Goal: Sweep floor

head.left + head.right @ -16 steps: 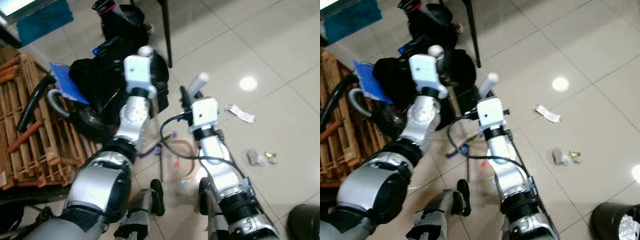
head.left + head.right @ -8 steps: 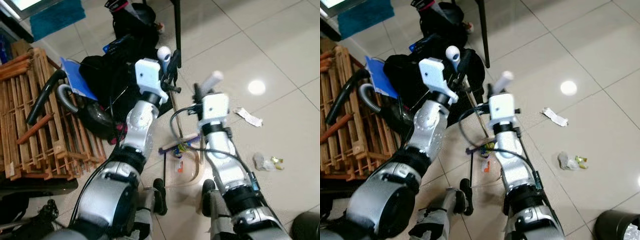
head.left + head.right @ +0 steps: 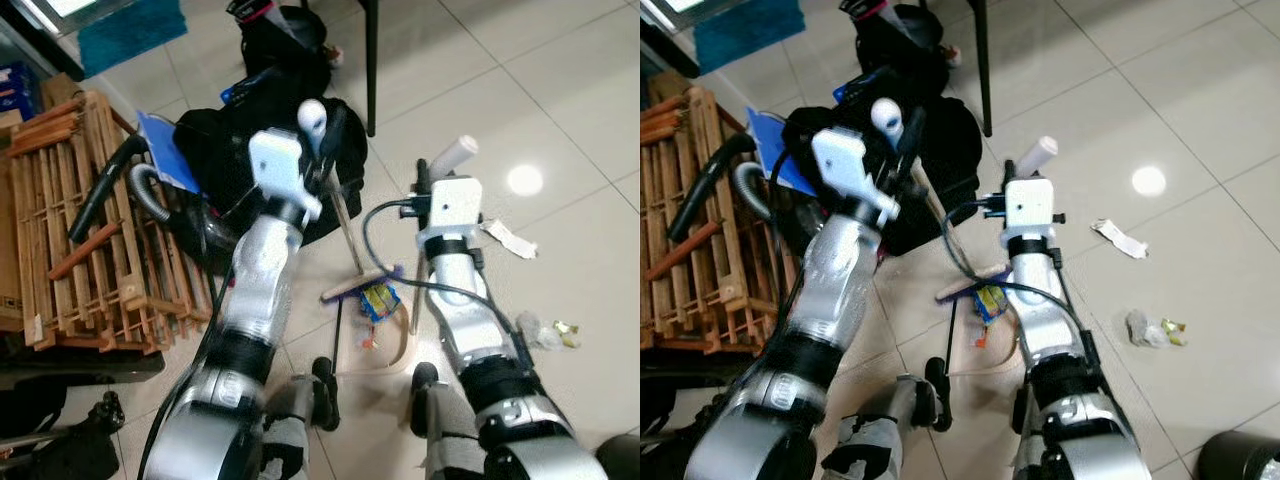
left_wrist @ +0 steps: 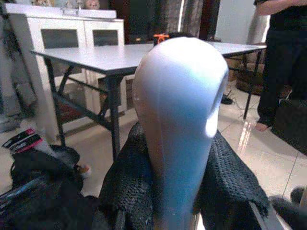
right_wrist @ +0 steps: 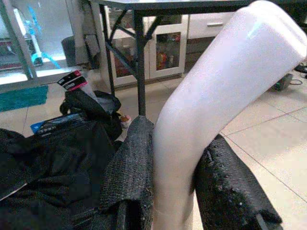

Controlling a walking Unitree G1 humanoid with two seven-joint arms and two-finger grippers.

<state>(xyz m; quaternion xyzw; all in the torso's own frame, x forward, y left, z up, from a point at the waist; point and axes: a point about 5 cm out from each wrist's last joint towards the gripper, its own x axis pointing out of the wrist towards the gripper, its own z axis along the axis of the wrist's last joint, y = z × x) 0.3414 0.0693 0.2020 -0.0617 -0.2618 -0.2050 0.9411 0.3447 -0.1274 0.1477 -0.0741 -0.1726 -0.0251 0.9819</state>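
Observation:
My left gripper (image 3: 322,128) is shut on the white top of a broom handle (image 3: 312,113). Its thin wooden shaft slants down to the broom head (image 3: 362,284) on the tiled floor. In the left wrist view the black fingers (image 4: 127,182) clamp the white broom handle (image 4: 180,120). My right gripper (image 3: 440,172) is shut on the white dustpan handle (image 3: 456,153); the right wrist view has that dustpan handle (image 5: 211,96) between the pads (image 5: 129,163). The beige dustpan (image 3: 385,350) lies between my feet, a colourful wrapper (image 3: 378,300) at its mouth beside the broom head.
A white paper scrap (image 3: 510,240) and crumpled wrappers (image 3: 545,330) lie on the tiles to the right. To the left are a wooden rack (image 3: 60,250), a vacuum hose (image 3: 125,185) and black bags (image 3: 250,150). A table leg (image 3: 371,60) stands ahead, a person (image 4: 283,72) farther off.
The whole view has shifted as the camera moved. My left arm has risen a little with the broom, and the broom head and wrapper now lie at the dustpan's mouth.

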